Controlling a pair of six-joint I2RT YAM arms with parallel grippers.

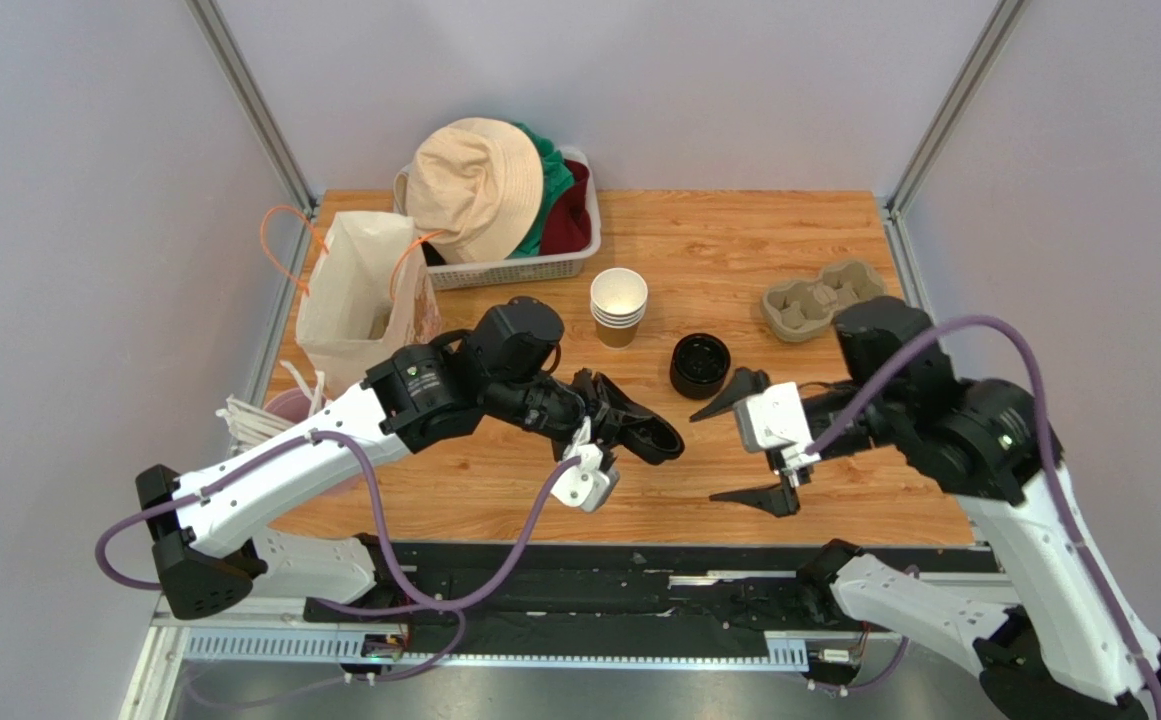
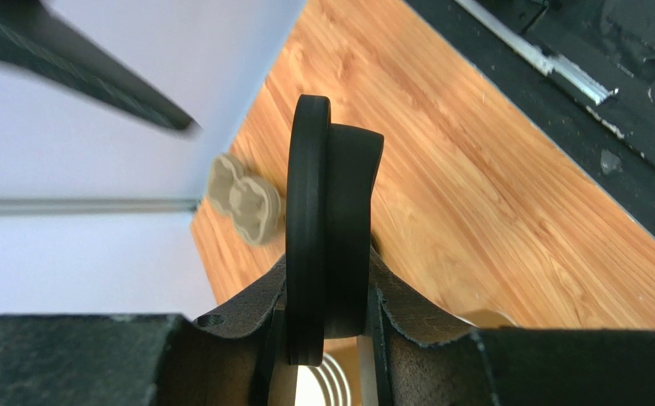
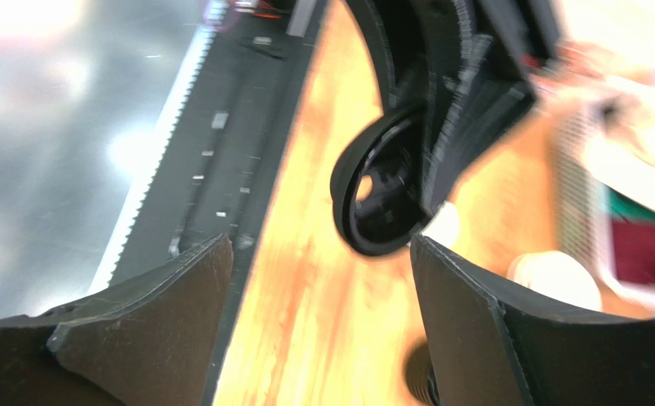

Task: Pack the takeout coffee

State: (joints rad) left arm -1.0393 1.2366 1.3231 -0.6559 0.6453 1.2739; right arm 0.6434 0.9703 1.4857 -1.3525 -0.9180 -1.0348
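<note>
The paper cup (image 1: 618,305), kraft-brown with a white rim, stands open on top of a short stack at the table's middle back, with no lid on it. My left gripper (image 1: 634,435) is shut on a round black lid (image 1: 652,437), held edge-on above the table's front middle. In the left wrist view the lid (image 2: 326,211) stands upright between my fingers (image 2: 246,321). My right gripper (image 1: 749,447) is open and empty, just right of the lid. In the right wrist view the lid (image 3: 381,199) hangs ahead of my open gripper (image 3: 322,279).
A stack of bare black lids (image 1: 700,365) sits right of the cups. A pulp cup carrier (image 1: 822,300) lies at the back right. A paper bag (image 1: 361,293) stands at the left, a basket of hats (image 1: 504,210) at the back, a pink cup of straws (image 1: 278,408) at the left edge.
</note>
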